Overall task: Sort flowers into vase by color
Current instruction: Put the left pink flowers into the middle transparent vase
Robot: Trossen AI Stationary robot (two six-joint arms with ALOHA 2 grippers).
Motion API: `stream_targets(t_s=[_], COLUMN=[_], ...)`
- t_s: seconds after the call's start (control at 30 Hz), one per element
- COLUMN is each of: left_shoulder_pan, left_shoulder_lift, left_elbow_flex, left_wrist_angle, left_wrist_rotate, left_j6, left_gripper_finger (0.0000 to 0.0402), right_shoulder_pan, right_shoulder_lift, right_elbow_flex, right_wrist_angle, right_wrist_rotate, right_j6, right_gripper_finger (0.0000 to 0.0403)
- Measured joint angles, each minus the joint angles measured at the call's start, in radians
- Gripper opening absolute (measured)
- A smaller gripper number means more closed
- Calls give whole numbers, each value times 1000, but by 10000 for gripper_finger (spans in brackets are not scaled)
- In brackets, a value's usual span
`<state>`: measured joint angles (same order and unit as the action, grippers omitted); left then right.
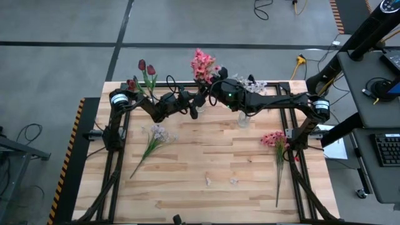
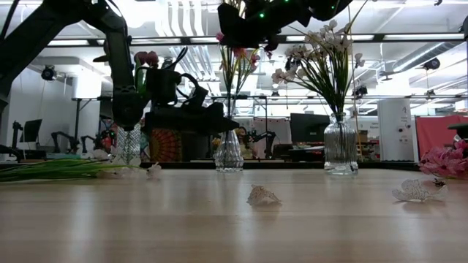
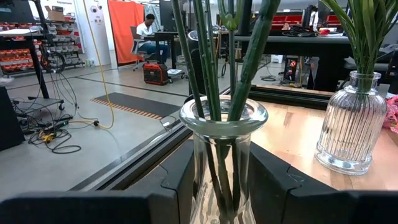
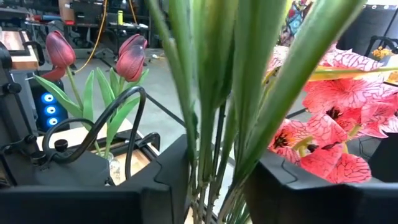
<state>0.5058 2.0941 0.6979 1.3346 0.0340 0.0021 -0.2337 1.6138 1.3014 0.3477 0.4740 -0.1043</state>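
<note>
On the table (image 1: 206, 200), both arms are met at the back edge, centre. The left gripper (image 3: 221, 186) is closed on the middle vase (image 3: 222, 118), one finger against each side of the glass, so the vase is braced upright. The right gripper (image 4: 214, 180) is set higher, w/ its jaws partly open around the green stems (image 4: 211, 93) of the pink flowers (image 4: 336, 124); the stems are flanked but not seen to be squeezed, and their lower ends are already inside the vase neck. Judged risks: if the right gripper is lifted w/o being opened wider, a stem or bloom may be snagged and dragged back out; if it is swung sideways, the vase may be tipped despite the brace. If the left grip is released too early, the top-heavy bunch may be toppled. Obstructions approx. as follows: the tulip vase (image 2: 130, 146) w/ dark red tulips (image 4: 130, 59) is placed just beside the left arm, and the white-spray vase (image 2: 341, 146) near the right arm, so little side clearance is left. Not yet sorted: a white-lavender spray (image 1: 156, 133) laid flat at table left and a loose pink flower (image 1: 274, 139) at table right, both well apart from the vases. Fallen petals (image 2: 263, 196) are scattered mid-table, towards the front.
</note>
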Motion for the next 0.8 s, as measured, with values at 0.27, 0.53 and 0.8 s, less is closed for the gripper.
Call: stream_targets(t_s=[0.27,0.53,0.8], left_shoulder_pan=[0,0,0], left_shoulder_lift=[0,0,0], left_elbow_flex=[0,0,0], left_wrist_angle=[0,0,0], left_wrist_rotate=[0,0,0], left_j6=[0,0,5], left_gripper_finger=[97,97,97], right_shoulder_pan=[0,0,2], right_shoulder_lift=[-5,-12,-21], right_elbow_flex=[0,0,0], right_wrist_angle=[0,0,0], right_wrist_rotate=[0,-1,-2], right_j6=[-2,-3,-12], right_gripper_finger=[167,199,201])
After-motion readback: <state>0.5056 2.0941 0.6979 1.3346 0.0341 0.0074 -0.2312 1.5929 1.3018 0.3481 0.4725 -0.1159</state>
